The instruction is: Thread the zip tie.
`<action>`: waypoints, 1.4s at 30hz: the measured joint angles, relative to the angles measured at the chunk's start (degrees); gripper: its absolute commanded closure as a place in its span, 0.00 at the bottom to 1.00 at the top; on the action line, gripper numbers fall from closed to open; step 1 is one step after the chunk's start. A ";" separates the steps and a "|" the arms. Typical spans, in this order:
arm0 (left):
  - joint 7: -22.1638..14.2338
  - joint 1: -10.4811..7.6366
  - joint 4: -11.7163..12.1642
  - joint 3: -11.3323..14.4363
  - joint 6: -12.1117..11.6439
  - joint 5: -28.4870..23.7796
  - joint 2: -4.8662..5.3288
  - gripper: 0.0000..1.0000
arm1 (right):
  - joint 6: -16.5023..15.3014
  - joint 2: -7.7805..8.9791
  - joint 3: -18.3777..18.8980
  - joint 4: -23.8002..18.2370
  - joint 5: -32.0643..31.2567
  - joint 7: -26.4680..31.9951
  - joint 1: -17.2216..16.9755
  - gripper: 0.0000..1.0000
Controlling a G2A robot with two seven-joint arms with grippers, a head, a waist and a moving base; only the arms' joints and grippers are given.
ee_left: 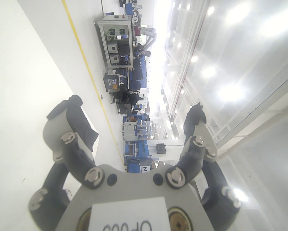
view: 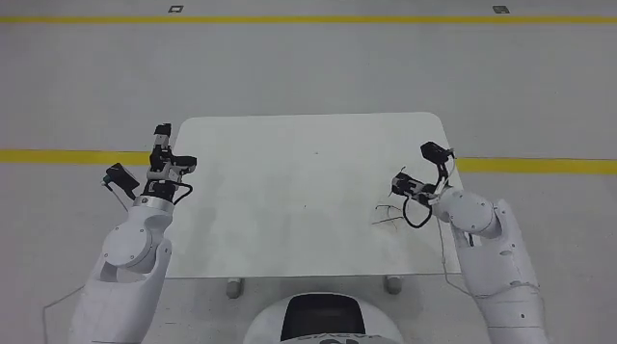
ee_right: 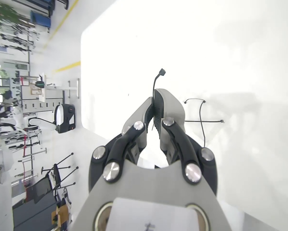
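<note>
- Right end effector (ee_right: 154, 97) is clenched on a thin black zip tie (ee_right: 155, 82). It grips the strap a little below the head, so the small square head stands free beyond the fingertips.
- I think the tie is held this way to keep the head open to reach, so the tail can later be pushed through it. The short rest of the strap hangs down between the two fingers.
- Left end effector (ee_left: 134, 111) is released and holds nothing, with its fingers spread wide. It is at the left edge of the table (view: 308, 190), well apart from the right one, and it points out toward the room. To my eye it waits to take the loose end, so the threading is not yet begun.
- Spare ties (ee_right: 201, 121) lie crossed on the table, near the right end effector and close to the right edge. Probably they are stock for later.
- The table is white and smooth, with rounded corners.
- Around it is a pale grey floor (view: 308, 65) with a yellow line (view: 308, 19) painted across. Farther off are racks, blue bins and bright ceiling lamps.
</note>
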 measured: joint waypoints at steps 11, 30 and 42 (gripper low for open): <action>0.00 0.00 0.00 0.00 0.00 0.00 0.00 0.00 | -13.98 1.49 5.14 8.32 12.56 1.15 4.79 1.00; 0.00 0.00 0.00 0.00 0.00 0.00 0.00 0.00 | -18.58 1.96 6.17 12.85 17.15 2.76 7.56 1.00; 0.00 0.00 0.00 0.00 0.00 0.00 0.00 0.00 | -18.89 1.90 3.26 17.18 29.29 2.57 9.78 1.00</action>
